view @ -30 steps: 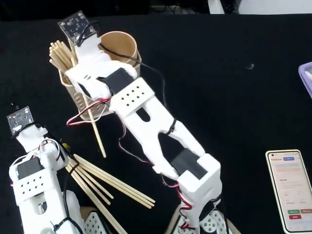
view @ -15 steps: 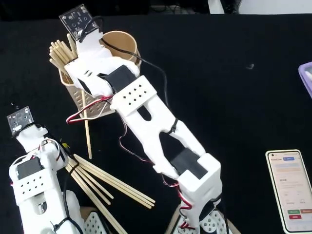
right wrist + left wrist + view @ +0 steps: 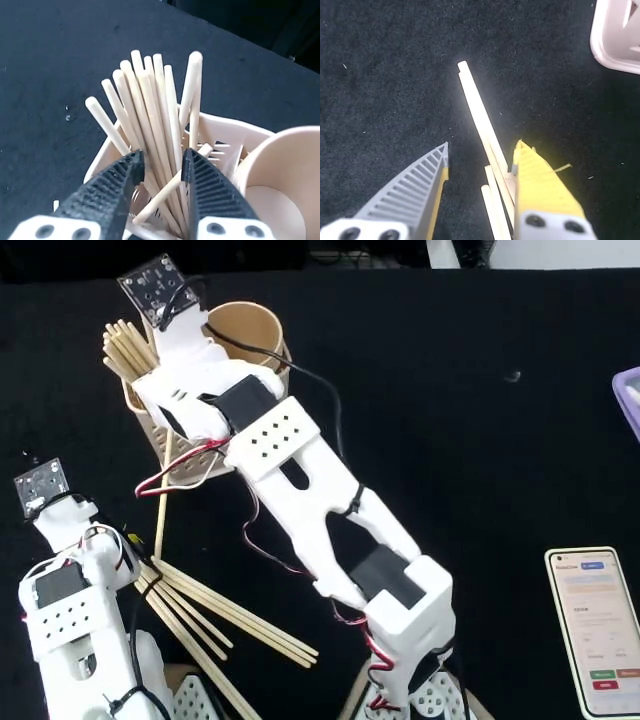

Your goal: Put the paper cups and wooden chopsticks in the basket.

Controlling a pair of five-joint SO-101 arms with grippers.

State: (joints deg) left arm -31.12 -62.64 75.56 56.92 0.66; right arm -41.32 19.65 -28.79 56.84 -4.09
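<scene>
A beige mesh basket [image 3: 152, 440] stands at the back left with a paper cup [image 3: 245, 332] and a bunch of wooden chopsticks [image 3: 125, 348] upright in it. My right gripper [image 3: 162, 159] hangs over the basket [image 3: 220, 132], part open. One chopstick [image 3: 167, 190] slants down outside the basket's front toward the table. Several loose chopsticks [image 3: 235, 622] lie on the black table at the front left. My left gripper [image 3: 482, 146] is open low over their ends [image 3: 475, 102], which lie close to its yellow finger [image 3: 537, 185].
A phone [image 3: 595, 630] lies at the front right and a purple object [image 3: 628, 395] pokes in at the right edge. A white plastic edge [image 3: 617, 37] shows in the left wrist view. The right arm [image 3: 320, 500] stretches diagonally across the table's middle.
The lower end of the chopstick outside the basket's front has swung leftward, from a slant to the right into a slight slant to the left. The left arm has kept still.
</scene>
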